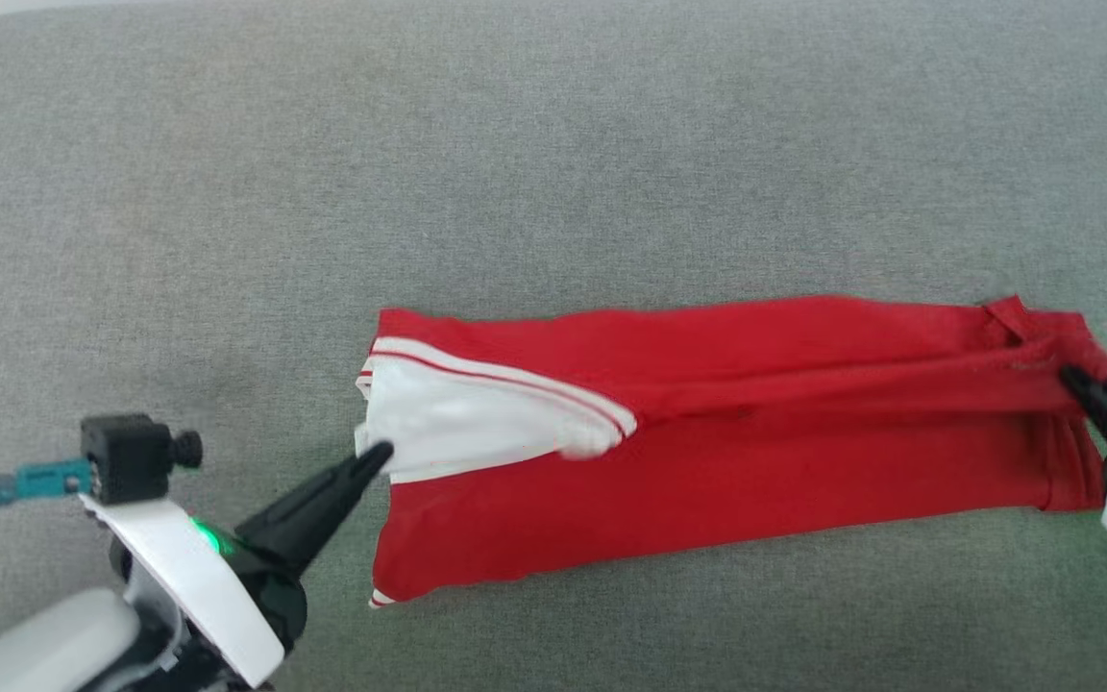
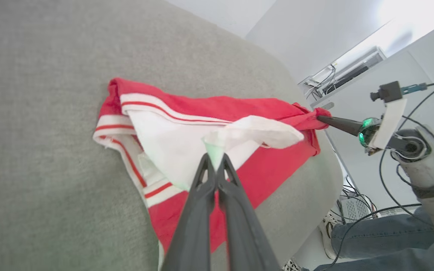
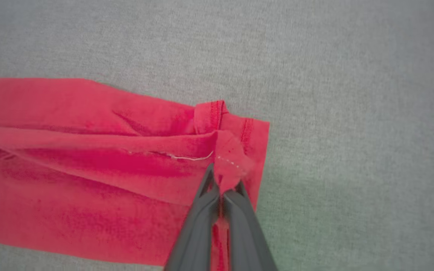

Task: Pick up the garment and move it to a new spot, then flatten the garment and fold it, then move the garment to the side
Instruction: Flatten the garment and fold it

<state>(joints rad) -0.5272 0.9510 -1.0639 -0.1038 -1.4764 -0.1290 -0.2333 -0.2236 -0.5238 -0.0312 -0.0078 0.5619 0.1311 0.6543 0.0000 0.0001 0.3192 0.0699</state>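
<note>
— Fingers (image 1: 313, 505) at the lower left of the head view: how do they stand?
— Those belong to the left gripper (image 1: 379, 452). The two dark fingers are pressed together on a fold of the white sleeve end (image 1: 457, 413) of the shirt (image 1: 755, 432). In the left wrist view, white cloth is pinched at the tips and drawn up to them.
— And the shirt itself?
— It lies as a long red band from the middle of the frame to the right edge, on a grey cloth surface (image 1: 553, 144). The white sleeve end, bordered by thin red stripes, is at the band's left end.
— The other end?
— At the right edge, the right gripper (image 1: 1070, 378) is closed on a bunch of the red hem. Its own view shows the cloth puckered between the fingertips.
— Anything farther off?
— The grey surface runs on to the top of the frame. In the lower right of the left wrist view, past the surface's edge, are a person's leg in jeans (image 2: 371, 233) and a shoe (image 2: 328, 226).
</note>
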